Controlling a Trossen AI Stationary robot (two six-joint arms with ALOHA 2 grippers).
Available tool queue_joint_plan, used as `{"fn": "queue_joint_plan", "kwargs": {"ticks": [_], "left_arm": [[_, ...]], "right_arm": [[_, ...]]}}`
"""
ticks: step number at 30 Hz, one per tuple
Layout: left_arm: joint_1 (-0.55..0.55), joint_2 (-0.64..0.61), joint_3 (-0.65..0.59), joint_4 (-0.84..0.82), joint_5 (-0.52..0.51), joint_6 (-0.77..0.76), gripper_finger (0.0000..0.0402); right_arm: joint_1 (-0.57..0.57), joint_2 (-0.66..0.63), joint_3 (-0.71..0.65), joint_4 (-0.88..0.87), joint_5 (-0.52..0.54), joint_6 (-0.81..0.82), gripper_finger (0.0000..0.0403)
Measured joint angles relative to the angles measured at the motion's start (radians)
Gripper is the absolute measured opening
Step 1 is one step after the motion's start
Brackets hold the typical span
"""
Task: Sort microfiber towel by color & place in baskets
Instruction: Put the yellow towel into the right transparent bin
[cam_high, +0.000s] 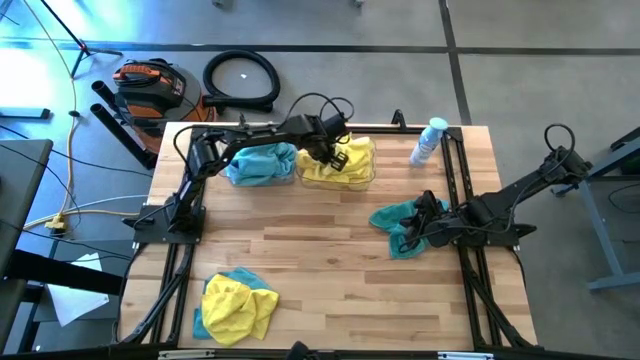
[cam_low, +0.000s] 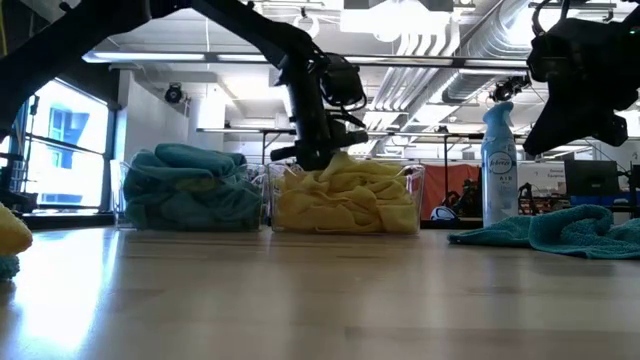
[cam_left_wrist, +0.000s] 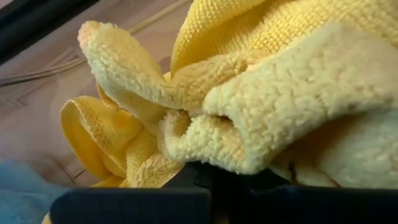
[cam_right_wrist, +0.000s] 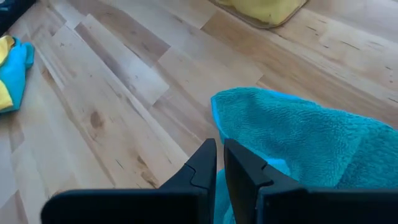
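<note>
**Inspector:** Report your left gripper.

**Robot:** My left gripper (cam_high: 335, 152) is down over the right-hand basket (cam_high: 368, 172) of the two clear bins at the far edge of the wooden table (cam_high: 330, 270). My fingers are pressed fully together on the yellow towel (cam_left_wrist: 261, 106), which fills my wrist view; whether the fold is truly pinched or only pressed against, I cannot say for certain at such close range.

**Inspector:** The other basket?

**Robot:** The left-hand basket (cam_low: 125, 200) stands just beside it and holds blue towels (cam_high: 262, 163).

**Inspector:** Right gripper?

**Robot:** My right gripper (cam_right_wrist: 220, 163) hovers at the table's right side over a teal towel (cam_high: 400, 228) lying on the wood. The fingers stand nearly together with a thin gap between them; the cloth lies below them.

**Inspector:** Unsorted items?

**Robot:** A heap of yellow and blue towels (cam_high: 238, 305) lies at the near left corner, well apart from both baskets. A spray bottle (cam_high: 429, 140) lies on the table near the far right corner, beside the yellow basket.
</note>
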Motion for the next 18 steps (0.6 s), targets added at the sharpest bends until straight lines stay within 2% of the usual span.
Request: {"fn": "queue_joint_plan", "kwargs": {"ticks": [6,11,18], "left_arm": [[-0.001,-0.015,0.0,0.01,0.001,0.045,0.0039],[0.005,-0.046,0.002,-0.006,0.011,0.022,0.0077],[0.006,-0.154,0.002,-0.042,-0.011,-0.014,0.0083]], "right_arm": [[-0.001,0.0,0.0,0.0,0.0,0.006,0.0028],[-0.001,0.0,0.0,-0.003,-0.003,0.011,0.0028],[-0.001,0.0,0.0,-0.017,-0.004,0.018,0.0028]]}}
